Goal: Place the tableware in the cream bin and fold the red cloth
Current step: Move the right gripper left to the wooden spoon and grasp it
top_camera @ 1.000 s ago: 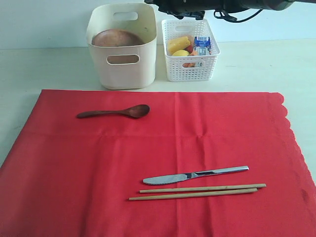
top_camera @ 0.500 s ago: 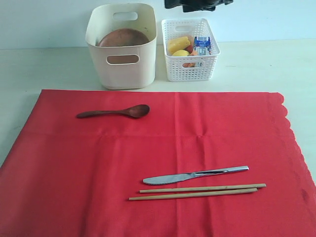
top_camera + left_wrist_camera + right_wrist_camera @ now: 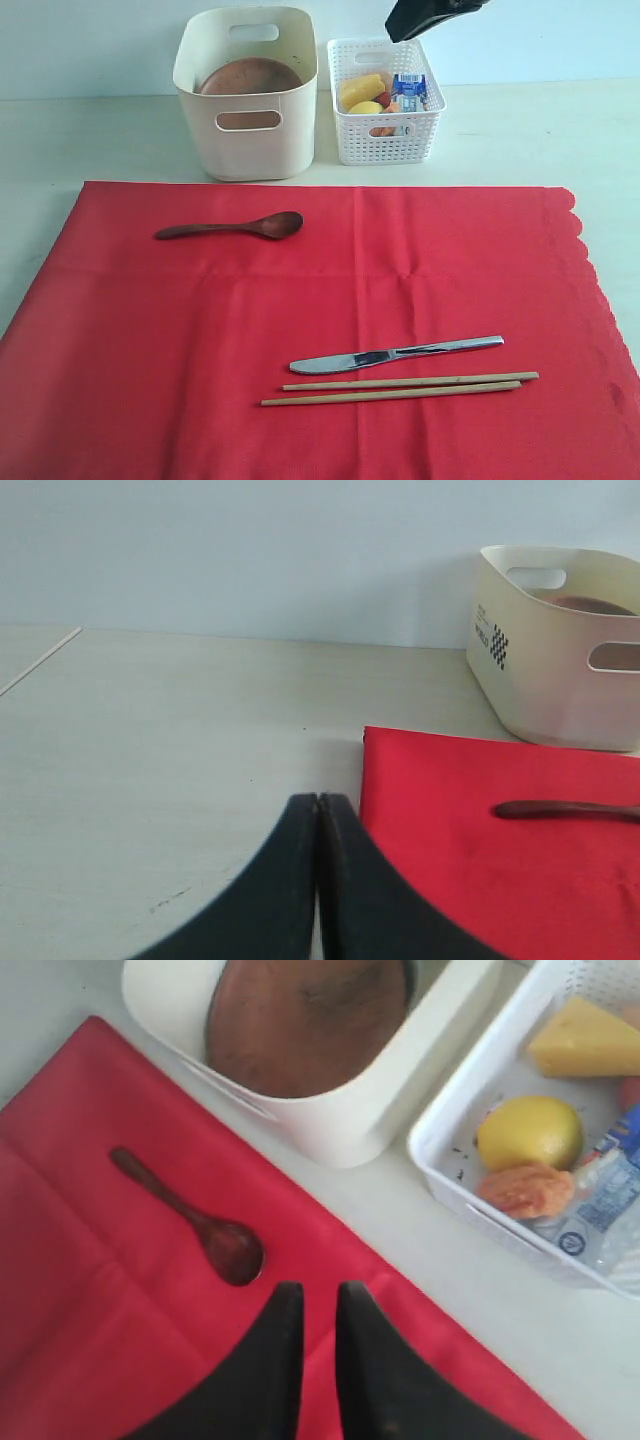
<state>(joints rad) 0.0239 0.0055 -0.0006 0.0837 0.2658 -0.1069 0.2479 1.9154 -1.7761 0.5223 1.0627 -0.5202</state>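
The red cloth (image 3: 330,330) lies spread flat on the table. On it rest the dark wooden spoon (image 3: 235,227), the metal knife (image 3: 395,354) and the chopsticks (image 3: 400,388). The cream bin (image 3: 250,130) stands behind the cloth with the brown plate (image 3: 250,75) inside. My right gripper (image 3: 398,32) hangs high beside the bin, over the basket; in its wrist view the right gripper (image 3: 320,1288) shows a narrow gap with nothing in it, above the cloth's edge near the spoon (image 3: 215,1235). My left gripper (image 3: 318,798) is shut and empty, raised at the cloth's left corner (image 3: 480,830).
A white lattice basket (image 3: 385,140) to the right of the bin holds food pieces and a blue-white milk carton (image 3: 408,90). Bare pale table (image 3: 100,130) surrounds the cloth at the back and sides. A wall rises behind the containers.
The right arm has pulled back from above the bin toward the right, and its fingertip now points down at the top edge. The plate has settled a little inside the bin.
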